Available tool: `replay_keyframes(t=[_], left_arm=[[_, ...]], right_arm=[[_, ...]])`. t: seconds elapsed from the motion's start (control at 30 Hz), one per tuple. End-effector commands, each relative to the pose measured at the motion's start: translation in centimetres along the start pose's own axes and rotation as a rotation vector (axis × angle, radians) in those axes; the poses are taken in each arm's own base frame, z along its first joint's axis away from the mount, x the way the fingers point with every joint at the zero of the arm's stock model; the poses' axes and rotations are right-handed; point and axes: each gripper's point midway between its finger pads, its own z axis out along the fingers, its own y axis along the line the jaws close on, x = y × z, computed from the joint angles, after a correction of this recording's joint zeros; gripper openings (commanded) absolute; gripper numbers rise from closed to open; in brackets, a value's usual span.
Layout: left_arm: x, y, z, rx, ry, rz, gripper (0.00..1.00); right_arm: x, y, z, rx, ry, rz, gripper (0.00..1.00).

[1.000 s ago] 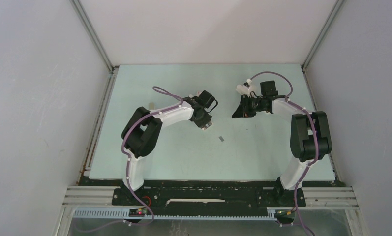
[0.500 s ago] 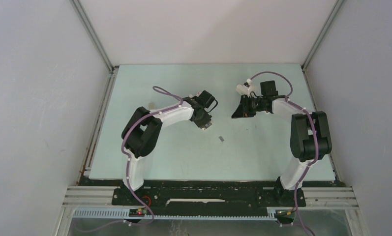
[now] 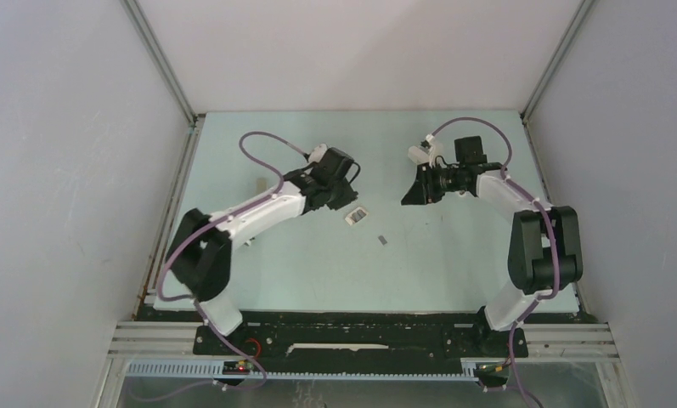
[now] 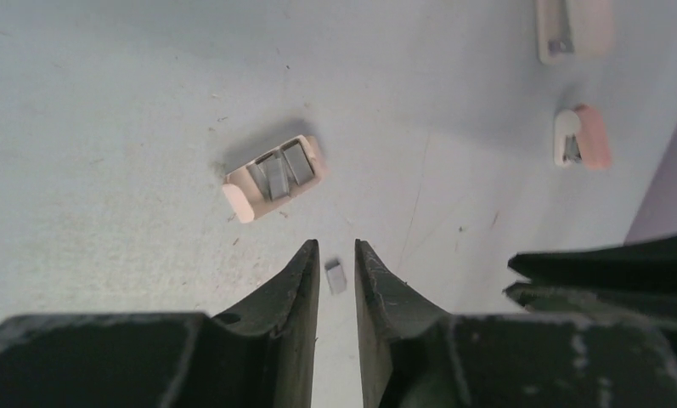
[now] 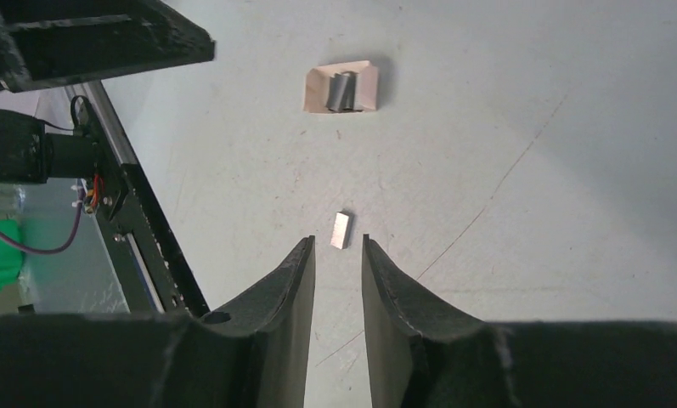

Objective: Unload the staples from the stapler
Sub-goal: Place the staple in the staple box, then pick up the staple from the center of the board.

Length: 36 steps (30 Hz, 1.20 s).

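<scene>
Nearest, entry one: loose staple strip. Short and silvery-grey, it lies flat on the table between the two arms, a little right of centre. In the left wrist view it shows through the gap of the left gripper. In the right wrist view it lies just beyond the tips of the right gripper. From above, both grippers stand apart from it.

Entry two: box of staples. Small, pink and cream, it lies open just far-left of the strip. Grey staples sit in it.

Entry three: left gripper. Its jaws are narrowly parted with nothing between them. It hangs just far-left of the box.

Entry four: right gripper. Its jaws are also narrowly parted and empty. It sits just beyond and slightly right of the strip and points left.

Entry five: two small staplers, one cream and one pink and white. They rest on the table and are seen in the left wrist view.

Surface: table, pale green and matt, with fine scratches and specks.

Room: plain white wall panels on three sides, joined by aluminium corner posts.
</scene>
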Motion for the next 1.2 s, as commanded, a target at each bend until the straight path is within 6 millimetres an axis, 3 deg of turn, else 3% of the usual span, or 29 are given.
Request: replay_keyframes(t=[0.0, 0.27, 0.43, 0.53, 0.73, 1.17], left_arm=[[-2.2, 0.5, -3.5, 0.128, -0.133, 0.241, 0.29], [-5.9, 6.4, -8.6, 0.137, -0.416, 0.352, 0.63], [-6.7, 8.7, -10.0, 0.199, -0.509, 0.279, 0.84], [-6.8, 10.5, -10.0, 0.228, -0.539, 0.180, 0.99], [-5.1, 14.1, -8.4, 0.249, -0.502, 0.069, 1.00], [-4.9, 16.0, -8.7, 0.229, -0.546, 0.034, 1.00]], right_arm=[[-1.8, 3.2, -1.7, -0.037, -0.026, -0.209, 0.36], [0.9, 6.5, -1.8, -0.001, 0.050, -0.377, 0.41], [4.2, 7.9, -0.5, 0.008, 0.141, -0.424, 0.44], [5.2, 8.3, 0.4, 0.025, 0.173, -0.451, 0.45], [6.3, 7.5, 2.3, 0.100, 0.228, -0.465, 0.45], [8.0, 5.1, 5.7, 0.237, 0.286, -0.381, 0.44]])
